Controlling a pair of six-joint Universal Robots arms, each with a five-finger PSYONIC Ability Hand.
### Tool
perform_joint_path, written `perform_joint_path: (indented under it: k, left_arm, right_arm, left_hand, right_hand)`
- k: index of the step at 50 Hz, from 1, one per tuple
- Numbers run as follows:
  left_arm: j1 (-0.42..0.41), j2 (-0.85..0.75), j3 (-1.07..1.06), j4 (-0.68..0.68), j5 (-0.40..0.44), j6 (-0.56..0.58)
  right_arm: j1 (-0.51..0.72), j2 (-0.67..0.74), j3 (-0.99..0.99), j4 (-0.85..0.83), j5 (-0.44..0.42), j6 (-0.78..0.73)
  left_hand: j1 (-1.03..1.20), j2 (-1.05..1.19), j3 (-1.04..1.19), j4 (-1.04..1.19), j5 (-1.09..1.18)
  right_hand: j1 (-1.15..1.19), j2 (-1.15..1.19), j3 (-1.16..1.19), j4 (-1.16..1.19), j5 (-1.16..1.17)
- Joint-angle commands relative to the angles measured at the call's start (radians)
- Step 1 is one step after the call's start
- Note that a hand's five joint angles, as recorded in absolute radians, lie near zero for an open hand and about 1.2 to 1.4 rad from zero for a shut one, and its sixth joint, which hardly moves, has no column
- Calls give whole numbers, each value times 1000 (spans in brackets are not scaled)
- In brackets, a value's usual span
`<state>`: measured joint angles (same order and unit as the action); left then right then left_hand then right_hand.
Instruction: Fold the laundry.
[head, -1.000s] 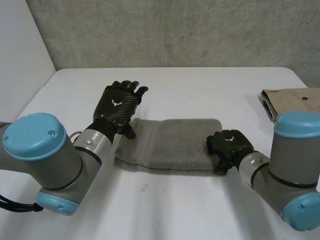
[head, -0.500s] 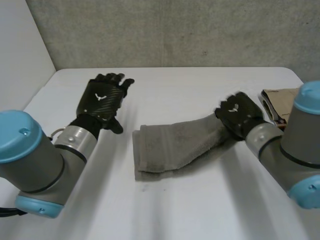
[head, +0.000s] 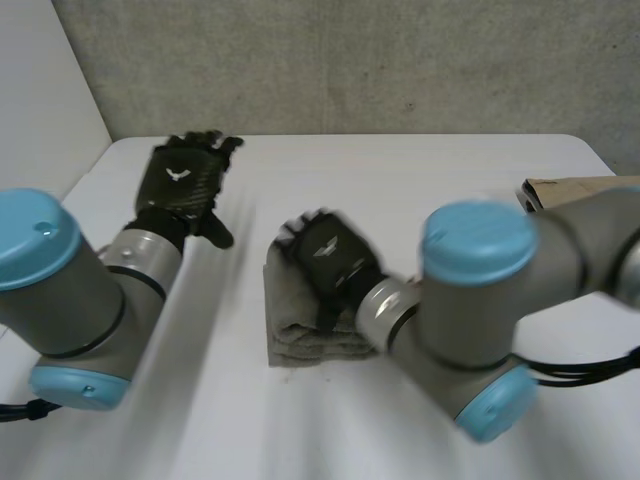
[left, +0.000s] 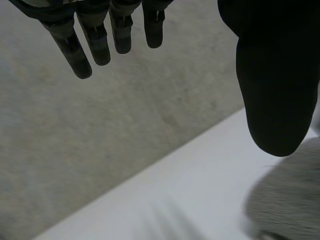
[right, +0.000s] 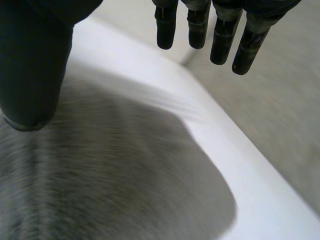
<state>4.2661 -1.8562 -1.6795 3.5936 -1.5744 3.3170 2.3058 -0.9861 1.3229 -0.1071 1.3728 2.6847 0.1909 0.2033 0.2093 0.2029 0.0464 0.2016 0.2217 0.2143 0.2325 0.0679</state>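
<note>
A grey towel (head: 305, 335) lies folded into a small thick stack in the middle of the white table (head: 420, 175). My right hand (head: 325, 255) hovers over the stack's far part, its arm reaching across from the right. In the right wrist view that hand (right: 30, 60) has straight fingers with nothing between them, and the towel (right: 125, 175) spreads beneath its palm. My left hand (head: 180, 185) is raised at the far left, apart from the towel. Its fingers are straight and empty in the left wrist view (left: 272, 75), where a towel edge (left: 287, 200) lies beyond the thumb.
A brown cardboard box (head: 570, 190) sits at the table's right edge. A grey wall (head: 350, 60) rises behind the table's far edge, and a white panel (head: 40, 100) stands at the left.
My right hand swept from the right to the middle, carrying the towel's right end over onto the left part, then let go. My left hand drew back to the far left.
</note>
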Motion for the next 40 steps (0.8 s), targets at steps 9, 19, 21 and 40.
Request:
perform_joint_path:
  k: [9,19,21,40]
  left_arm:
    - [-160,-265,254,-381,1,-94]
    - [-149,-348,317,-473,-53,-82]
    - [-149,-350,317,-475,-55,-82]
    - [-124,-180,307,-478,13,-85]
  right_arm:
    - [-163,62,-123,242,19,442]
    - [-158,161,-169,279,22,330]
    - [-157,171,-169,277,26,279]
    - [-166,-86,39,83,106,205]
  left_hand:
    - [2,-10,-16,-10,-28]
    - [29,16,10,16,-2]
    - [31,19,13,19,1]
    - [40,28,22,28,10]
  right_hand:
    - [-27,-47,-40,-58,-68]
    - [-27,-47,-40,-58,-68]
    - [-27,-47,-40,-58,-68]
    - [-27,-47,-40,-58,-68]
